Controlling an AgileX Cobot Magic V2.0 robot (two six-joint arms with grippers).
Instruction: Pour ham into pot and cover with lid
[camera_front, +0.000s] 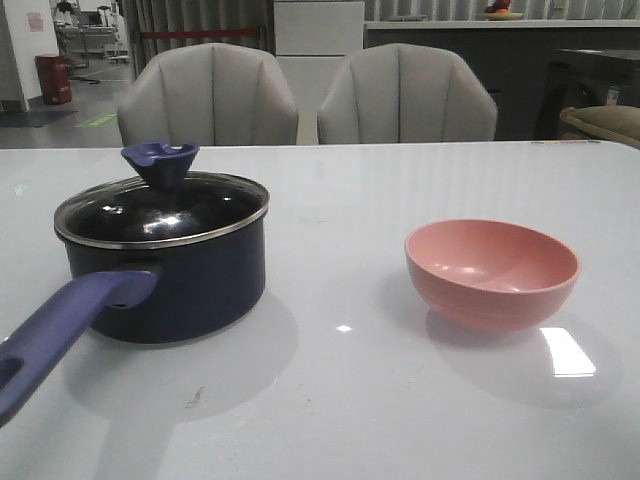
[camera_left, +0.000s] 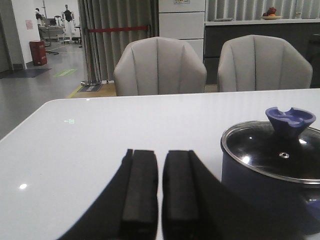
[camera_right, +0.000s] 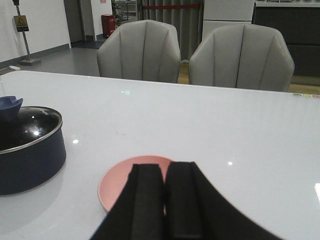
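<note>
I am looking over a wide, glossy white tabletop (camera_front: 340, 400) that is throwing back ceiling lights, with two grey padded chairs (camera_front: 210, 95) pulled up at its far edge and grey curtains and a dark counter sitting beyond them. A red bin (camera_front: 54, 78) is standing in the far left corridor; the signs back there are too small for me to read.

The pot (camera_front: 165, 285) is sitting on the left part of the tabletop, its blue-purple handle pointing toward me, and the lid (camera_front: 160, 210) is resting on it, blue knob up. The pink bowl (camera_front: 492, 270) is standing well apart on the right, showing empty. I am seeing no ham anywhere.

The left hand (camera_left: 160, 190) is hanging just beside the pot, fingers together and empty. The right hand (camera_right: 162, 200) is hovering short of the bowl's near edge, also closed on nothing.
</note>
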